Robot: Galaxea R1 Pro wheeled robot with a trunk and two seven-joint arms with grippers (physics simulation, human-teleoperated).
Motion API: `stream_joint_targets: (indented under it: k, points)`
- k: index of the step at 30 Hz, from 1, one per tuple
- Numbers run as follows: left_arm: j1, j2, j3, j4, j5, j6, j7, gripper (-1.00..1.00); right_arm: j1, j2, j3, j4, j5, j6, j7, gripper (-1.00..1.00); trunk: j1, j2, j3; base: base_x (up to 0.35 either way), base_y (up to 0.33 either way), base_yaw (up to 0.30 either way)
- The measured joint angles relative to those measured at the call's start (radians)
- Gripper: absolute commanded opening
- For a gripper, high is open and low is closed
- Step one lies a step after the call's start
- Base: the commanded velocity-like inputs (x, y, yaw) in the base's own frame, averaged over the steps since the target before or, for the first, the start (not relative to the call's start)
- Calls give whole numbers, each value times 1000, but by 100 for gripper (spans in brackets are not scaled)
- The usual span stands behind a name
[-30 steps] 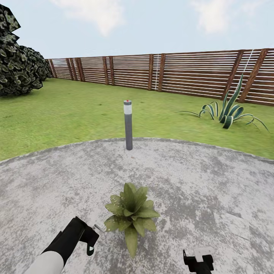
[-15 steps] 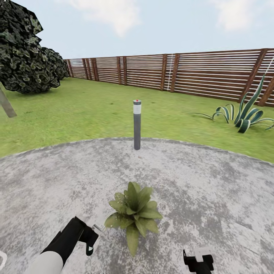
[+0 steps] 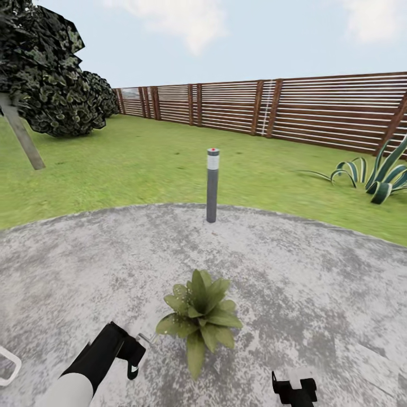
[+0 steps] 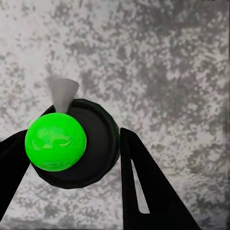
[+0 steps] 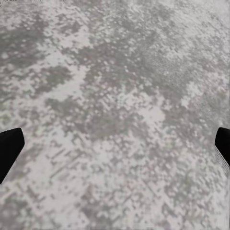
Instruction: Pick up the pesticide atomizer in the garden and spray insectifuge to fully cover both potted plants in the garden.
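Jaws of my left gripper clench what looks like the light, rigid, slick atomizer around its body beside the plant on the patio, while my right gripper hangs released.

Bright even daylight, soft faint shadows, no glare; wrist views coarse, pixelated
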Motion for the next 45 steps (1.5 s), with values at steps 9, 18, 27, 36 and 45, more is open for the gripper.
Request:
stream_joint_targets:
  k: [9, 18, 27, 36, 45]
  points:
    - [0, 2, 2, -32, 0, 1, 0, -100, 0, 0, 0, 0, 0, 0, 0, 100, 0, 0, 0, 0, -273, 275]
    - [-54, 26, -11, -25, -14, 2, -180, -100, 0, -6, 0, -1, 1, 1, 1, 100, 0, 0, 0, 0, -38, 96]
    - [-63, 78, -1, -3, -2, 2, 51, -100, 0, -9, 2, 1, 8, 1, 4, 100, 0, 0, 0, 0, 0, 0]
    - [-59, 25, -3, 145, 34, -7, 216, -100, 0, -7, 2, 0, 8, 1, 4, 100, 0, 0, 0, 0, 0, 0]
    - [-60, 30, 20, 139, 176, -13, 239, -100, 0, -9, -1, -4, 2, 1, 0, 100, 0, 0, 0, 0, 0, 22]
